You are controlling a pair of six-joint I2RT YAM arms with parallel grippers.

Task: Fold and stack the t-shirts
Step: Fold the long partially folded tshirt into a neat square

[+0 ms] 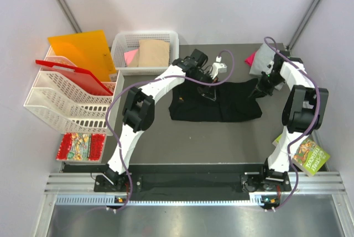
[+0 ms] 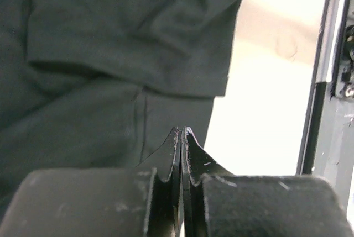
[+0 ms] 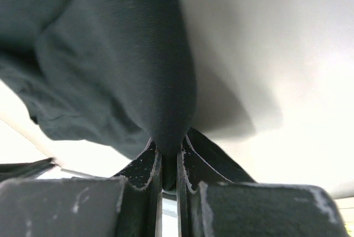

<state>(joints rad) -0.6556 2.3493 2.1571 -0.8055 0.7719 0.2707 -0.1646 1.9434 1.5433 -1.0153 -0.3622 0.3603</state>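
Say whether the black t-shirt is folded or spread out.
Partly folded: the black t-shirt lies bunched in a compact band, sleeve doubled over its body.

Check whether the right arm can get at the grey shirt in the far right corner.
Probably not yet. The right gripper is shut on a fold of the black shirt, so it would have to let go first. The grey shirt lies close beside that arm, with nothing visibly between.

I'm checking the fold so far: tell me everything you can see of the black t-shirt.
The black t-shirt is soft, matte cloth, lying mostly flat and wrinkled on the table, a sleeve hem showing in the left wrist view. The right gripper is shut on a pinched fold at its right edge; the left gripper is shut above it, grip on cloth unclear.
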